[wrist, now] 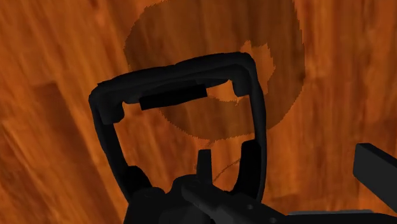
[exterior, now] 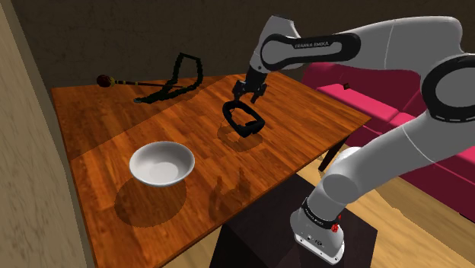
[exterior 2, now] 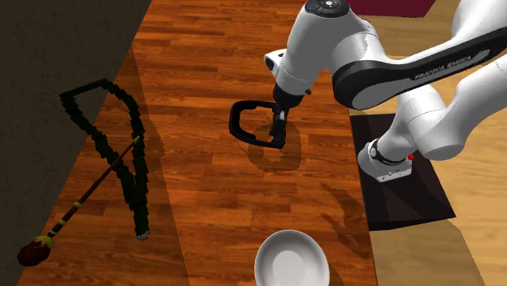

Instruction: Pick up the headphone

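- Open jaws: the gripper [exterior 2: 279, 123] is spread about one side of the headphone [exterior 2: 237, 122], a black open loop.
- That headphone is beneath the gripper, just above the table [exterior: 99, 129], over the middle of the top and a little toward the edge by the stand. It is not touching the wood, and its shadow lies on the boards beneath it.
- Looking along the gripper, the band arches out beyond it, with the table's reddish planks and a round shadow behind.
- Over the table bends the arm [exterior: 396, 46], white with dark joints, coming down on the headphone from above.
- On the table stands a white bowl [exterior: 161, 164], upright and well apart from the headphone, near the table's edge at the shoulder view's lower left.
- At the table's far end, by the dark wall, lies a black jagged strap [exterior 2: 140, 195] bent into a long loop, part of it rearing up off the wood.
- Across that strap, also at the table's far end, lies a thin stick [exterior 2: 85, 200] with a dark red knob on its tip.
- Just beside the table's near edge is the stand [exterior: 251, 236], a dark box with the arm's base on it.
- Beyond the table, at the shoulder view's right, sits a pink sofa [exterior: 373, 106].
- Along the table's side at the shoulder view's left runs a beige wall [exterior: 23, 152].
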